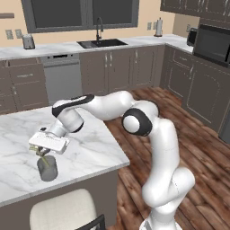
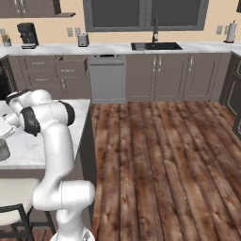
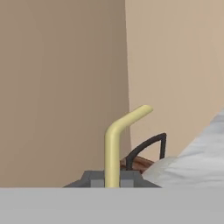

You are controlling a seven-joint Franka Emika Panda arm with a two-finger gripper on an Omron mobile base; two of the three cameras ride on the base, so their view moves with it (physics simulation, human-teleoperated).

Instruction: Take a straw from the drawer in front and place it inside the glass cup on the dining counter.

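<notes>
In the left base view, the small cylindrical tumbler of grey see-through glass (image 1: 47,168) stands upright near the front edge of the long white marble desk with grey veins (image 1: 90,148). The white two-finger gripper (image 1: 42,153) hangs directly above the cup's mouth, at the end of the white arm that reaches leftward across the slab. A thin pale-yellow straw (image 1: 42,154) shows as a short sliver between the hand and the cup's rim; whether its lower end is already inside the glass cannot be told from here. A white-cushioned stool with a black frame (image 1: 63,211) sits just in front of the desk, below the cup. Farther back, a dark sink with a tall tap (image 1: 101,43) is set into the marble worktop along the wall.

In the right base view, the rim of the grey glass (image 2: 3,149) peeks in at the left edge, resting on the white marble slab (image 2: 28,146), with the arm bent over it and the stool's white cushion (image 2: 12,195) below. Brown plank floor (image 2: 160,160) stretches to the right.

In the hand view, the straw (image 3: 114,144) rises upright between the dark finger tips (image 3: 89,178), its top end bent over toward the right. The jaws are closed on the straw, pinching its upper part.
</notes>
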